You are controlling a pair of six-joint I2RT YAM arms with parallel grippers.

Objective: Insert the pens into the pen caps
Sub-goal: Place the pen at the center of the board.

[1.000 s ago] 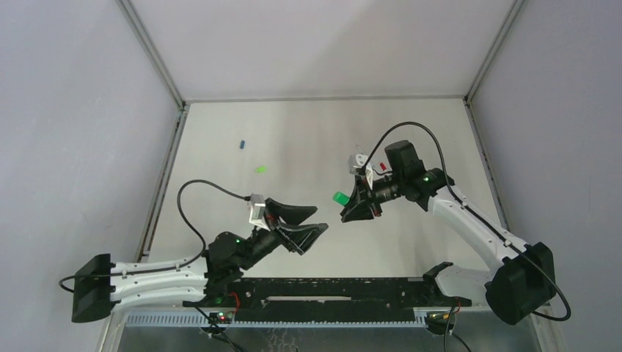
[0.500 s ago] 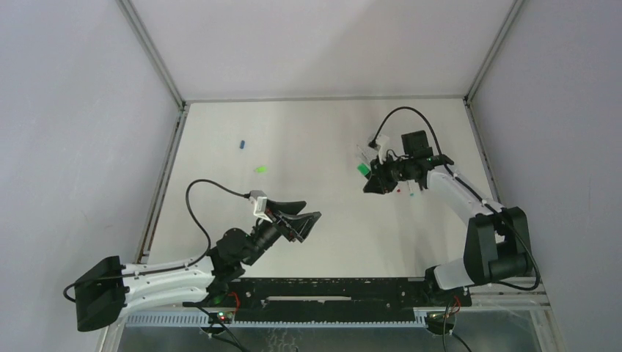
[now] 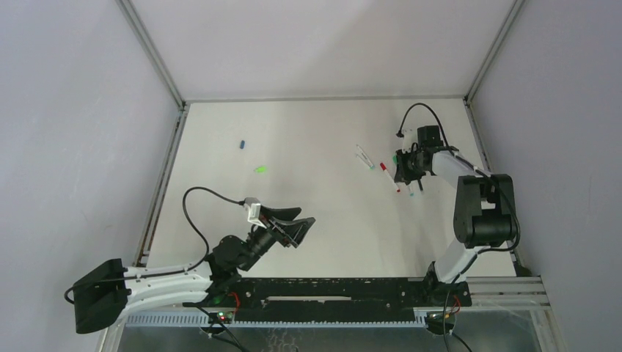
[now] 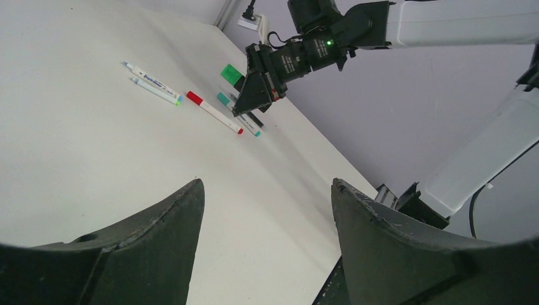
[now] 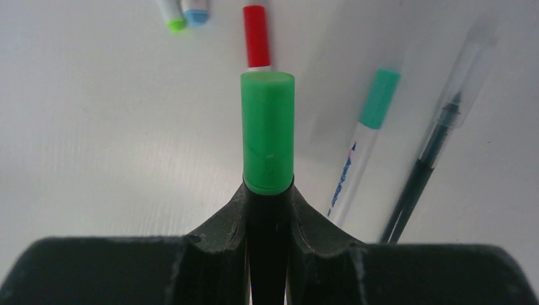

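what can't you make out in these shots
Marker: right wrist view, right claw covers most of the barrel below its green cap.
Two pens: same view, top edge cuts them off, only tips show.
Dark pen: same view, blurred, near end behind the claw.
Blue cap, bright green cap: top view, too small to tell which end is open.

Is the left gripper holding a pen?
No, the left gripper is open, with only bare table showing between its fingers.
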